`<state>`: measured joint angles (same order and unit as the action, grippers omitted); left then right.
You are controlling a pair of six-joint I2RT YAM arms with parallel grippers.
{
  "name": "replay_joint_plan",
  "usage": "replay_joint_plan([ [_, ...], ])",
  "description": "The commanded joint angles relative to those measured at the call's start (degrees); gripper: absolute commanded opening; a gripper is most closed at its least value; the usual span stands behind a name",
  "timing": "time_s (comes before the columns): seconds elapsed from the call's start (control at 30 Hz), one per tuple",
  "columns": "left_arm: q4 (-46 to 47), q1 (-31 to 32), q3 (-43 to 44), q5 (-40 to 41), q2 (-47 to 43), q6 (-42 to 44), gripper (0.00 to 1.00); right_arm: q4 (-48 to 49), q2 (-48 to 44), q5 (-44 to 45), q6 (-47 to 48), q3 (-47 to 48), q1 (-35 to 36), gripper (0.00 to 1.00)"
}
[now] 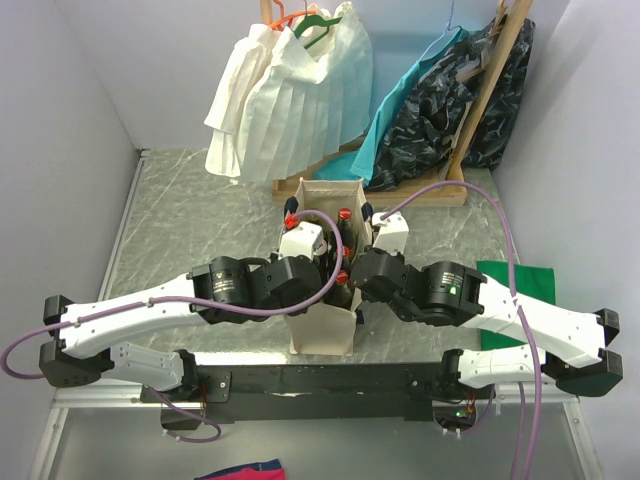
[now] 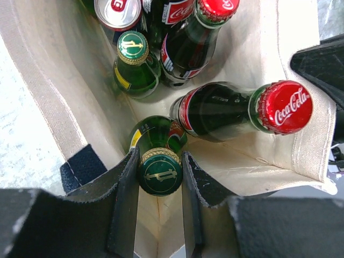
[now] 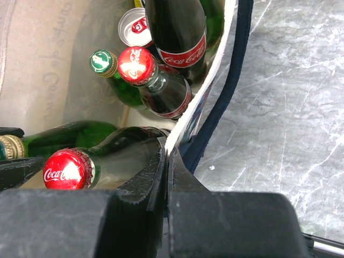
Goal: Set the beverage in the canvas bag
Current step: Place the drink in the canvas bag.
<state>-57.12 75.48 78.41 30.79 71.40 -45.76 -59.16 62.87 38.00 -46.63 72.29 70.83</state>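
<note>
Both claws engaged at tall cream canvas bag.
Inside, left claw grips green gold-capped glass bottle; right claw clamped on bag rim.

A white pleated garment hangs at the back beside a teal cloth; a green cloth lies on the grey surface.

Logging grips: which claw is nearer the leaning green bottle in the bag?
Left. The left claw grips the leaning green bottle by its cap; the right claw pinches the canvas bag at its opposite rim.
</note>
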Motion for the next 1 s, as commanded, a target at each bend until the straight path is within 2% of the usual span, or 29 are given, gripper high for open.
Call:
replay_joint_plan([
  [0.0,5.4,0.5,1.0,1.6,-2.0,-1.4,0.01,2.9,-1.4,2.0,0.0,-0.2,-0.7,0.0],
  [0.97,6.2,0.2,-4.7,1.9,-2.1,-5.8,0.01,2.9,-2.0,1.9,0.8,-0.7,-0.7,0.0],
])
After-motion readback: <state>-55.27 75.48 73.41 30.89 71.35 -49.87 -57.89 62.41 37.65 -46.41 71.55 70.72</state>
